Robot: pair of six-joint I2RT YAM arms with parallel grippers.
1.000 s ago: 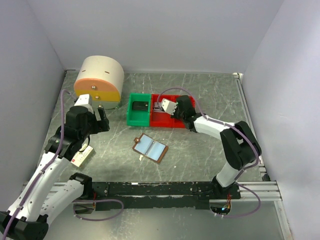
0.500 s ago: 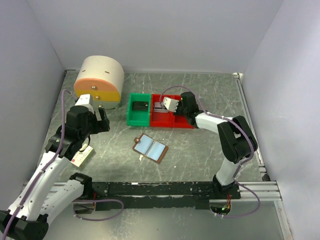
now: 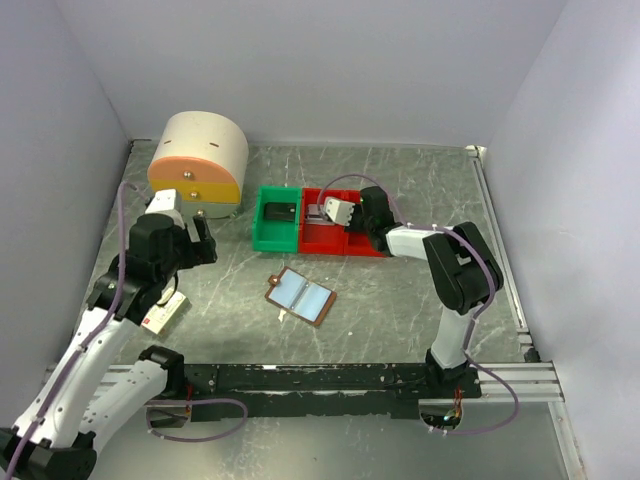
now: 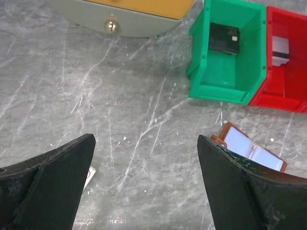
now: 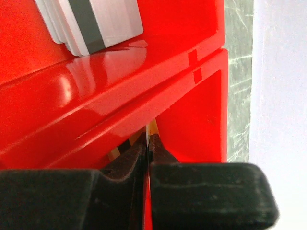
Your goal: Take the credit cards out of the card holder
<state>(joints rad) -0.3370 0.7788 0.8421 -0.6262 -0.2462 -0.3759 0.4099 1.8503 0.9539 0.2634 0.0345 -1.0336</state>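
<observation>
The card holder (image 3: pixel 300 296) lies open on the table, brown with two pale-blue panels, and shows at the right edge of the left wrist view (image 4: pixel 253 152). My left gripper (image 3: pixel 192 240) (image 4: pixel 146 143) hangs wide open over bare table to its left, holding nothing. My right gripper (image 3: pixel 325 213) (image 5: pixel 147 139) is low over the red bin (image 3: pixel 340 240), its jaws shut on a thin cream credit card (image 5: pixel 152 128) seen edge-on. A stack of pale cards with a grey stripe (image 5: pixel 91 24) lies in the red bin (image 5: pixel 192 115). A black card (image 4: pixel 223 38) lies in the green bin (image 4: pixel 225 84).
The green bin (image 3: pixel 262 232) and the red bins stand side by side mid-table. A round cream drawer unit (image 3: pixel 198 160) is at the back left. A small white-and-red box (image 3: pixel 165 315) lies by the left arm. Grey walls close in both sides.
The right gripper has edged left and lower into the red bin, its forearm drawing in. The left arm has barely moved.
</observation>
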